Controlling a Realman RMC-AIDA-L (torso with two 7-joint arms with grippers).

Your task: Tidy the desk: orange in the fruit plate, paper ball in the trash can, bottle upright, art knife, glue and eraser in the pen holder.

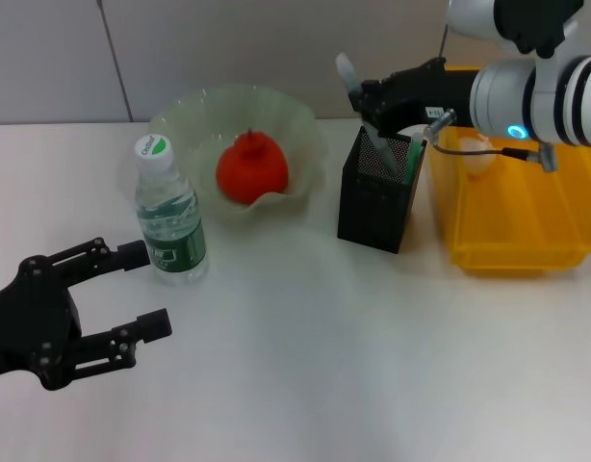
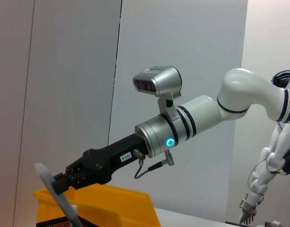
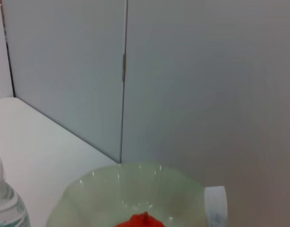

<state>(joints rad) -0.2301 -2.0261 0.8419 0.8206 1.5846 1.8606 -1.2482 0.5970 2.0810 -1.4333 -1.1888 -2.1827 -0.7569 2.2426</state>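
Note:
My right gripper (image 1: 367,108) is shut on the grey glue stick (image 1: 350,75) and holds it tilted above the black mesh pen holder (image 1: 375,195), lower end inside the cup. A mint-green sliver, the art knife (image 1: 411,157), stands in the holder. The left wrist view shows this gripper (image 2: 61,182), the glue (image 2: 54,188) and the holder's rim (image 2: 55,222). The orange (image 1: 250,168) lies in the pale-green fruit plate (image 1: 190,111). The bottle (image 1: 168,219) stands upright. A whitish paper ball (image 1: 475,154) lies in the yellow trash can (image 1: 512,226). My left gripper (image 1: 141,291) is open and empty. The eraser is hidden.
The bottle stands just beyond my left gripper's upper finger. The trash can sits right beside the pen holder, under my right arm. The right wrist view shows the plate (image 3: 102,189), the orange's top (image 3: 142,221) and the bottle (image 3: 5,208) before a grey wall.

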